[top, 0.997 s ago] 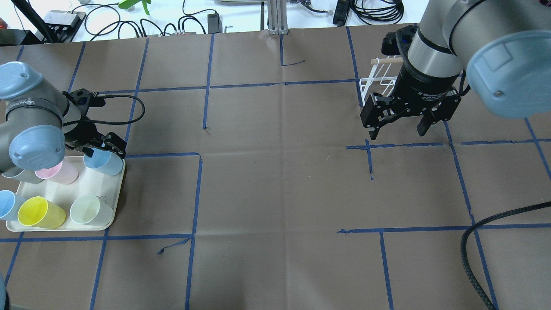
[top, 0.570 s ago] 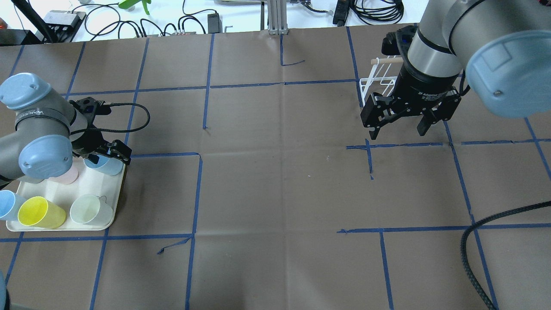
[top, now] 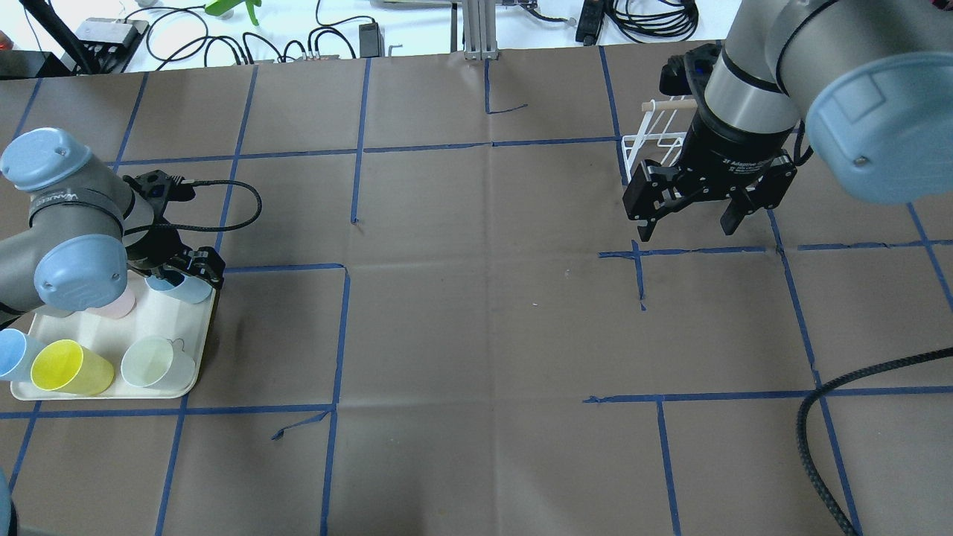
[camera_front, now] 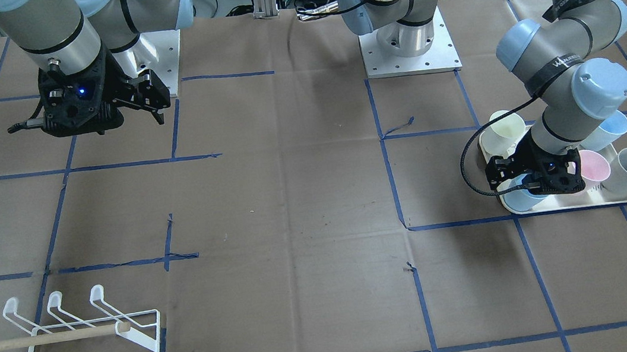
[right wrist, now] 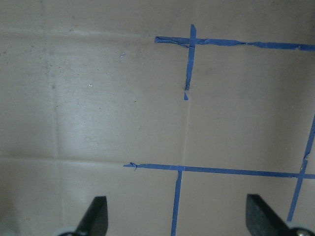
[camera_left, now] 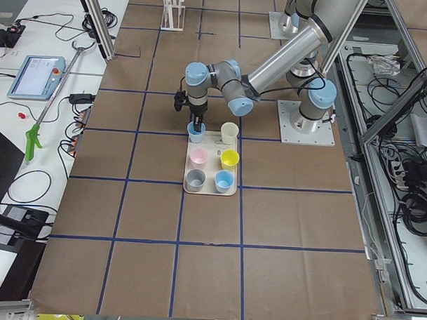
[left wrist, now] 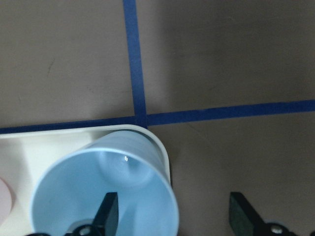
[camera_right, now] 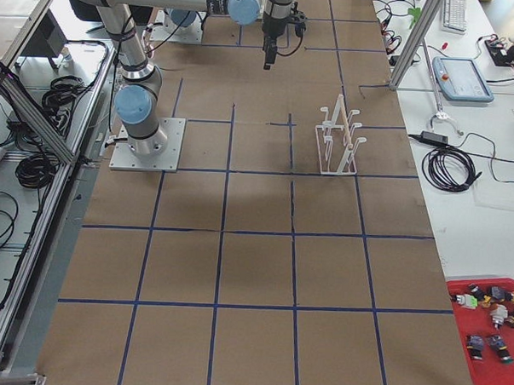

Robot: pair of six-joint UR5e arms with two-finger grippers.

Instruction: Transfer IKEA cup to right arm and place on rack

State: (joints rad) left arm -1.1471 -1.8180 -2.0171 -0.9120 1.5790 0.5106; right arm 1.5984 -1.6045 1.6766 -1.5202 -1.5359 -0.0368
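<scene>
Out on the left of the overhead view, the left arm is bent low over the cream tray (top: 158, 316), and this is where it all turns. The pale blue cup (left wrist: 98, 189) stands upright, mouth up, in the tray's corner that is far from the robot and toward the middle of the desk. The left claw (left wrist: 174, 215) hangs straight above it, spread wide. One finger (left wrist: 109, 212) sits inside the mouth and the other is out over the bare desk paper, clear of the tray. So the cup wall lies between the two, nearer the inner finger and not yet pinched. The squeeze has to land on that side wall, and the judgement here is that the outer finger has the longer way to travel. The tray rim right beside the cup looks like the thing to watch.

The yellow cup (top: 63, 367) and the pale green cup (top: 154, 362) stand nearer the robot on the same tray, apart from the claw.

Across the broad open middle of the desk, nothing is being carried.

On the right, the right claw (top: 686, 228) hovers above the desk, jaws released and empty. The wrist view shows only tape lines between its fingers. Just beyond it is the white wire rack (top: 649, 141), the cup's eventual home. The left arm is plainly the nearer one to the cup, and the right is well apart from it.
</scene>
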